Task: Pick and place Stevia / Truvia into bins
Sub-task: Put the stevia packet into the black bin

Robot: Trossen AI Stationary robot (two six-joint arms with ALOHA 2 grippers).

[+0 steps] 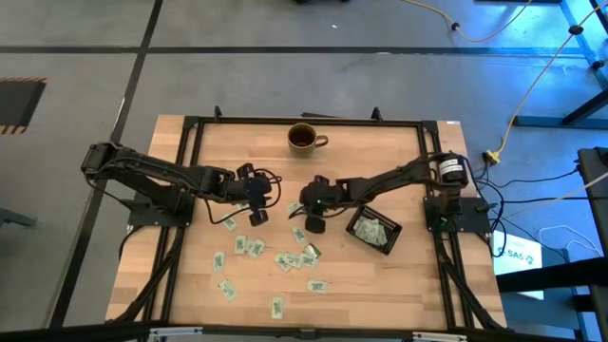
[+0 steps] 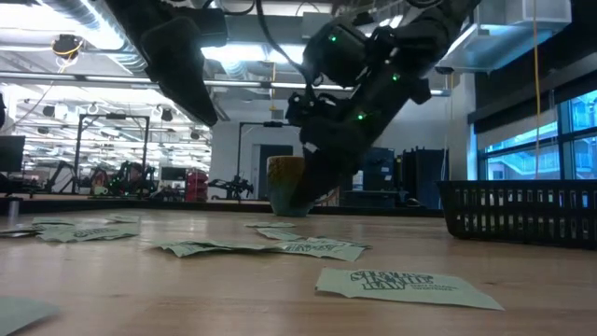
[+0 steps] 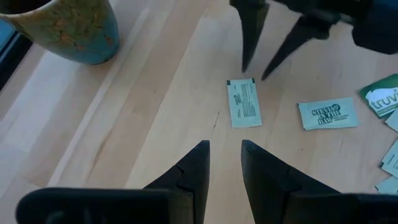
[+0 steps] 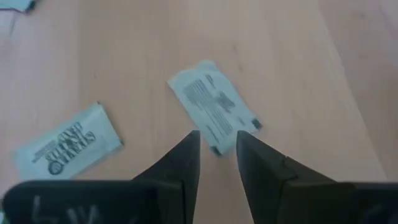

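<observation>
Place: a robotics lab or workshop is indicated.
Ceiling: exposed ducts [image 2: 56,42] and strip lights are seen.
Far room: other rigs and benches [image 2: 112,177] are shown.
Floor: grey concrete with a yellow cable [image 1: 532,85] is seen.
Counter: a wooden counter [image 1: 380,285] is framed in black metal.

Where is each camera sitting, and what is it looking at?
High view: above the table, looking straight down; both arms, mug, black tray.
Low view: at tabletop height, looking level across sachets to the mug; arms come down from above.
Left wrist view: on the left arm, past the open left gripper at a sachet.
Right wrist view: on the right arm; right gripper, fingers apart, over that same sachet.
</observation>
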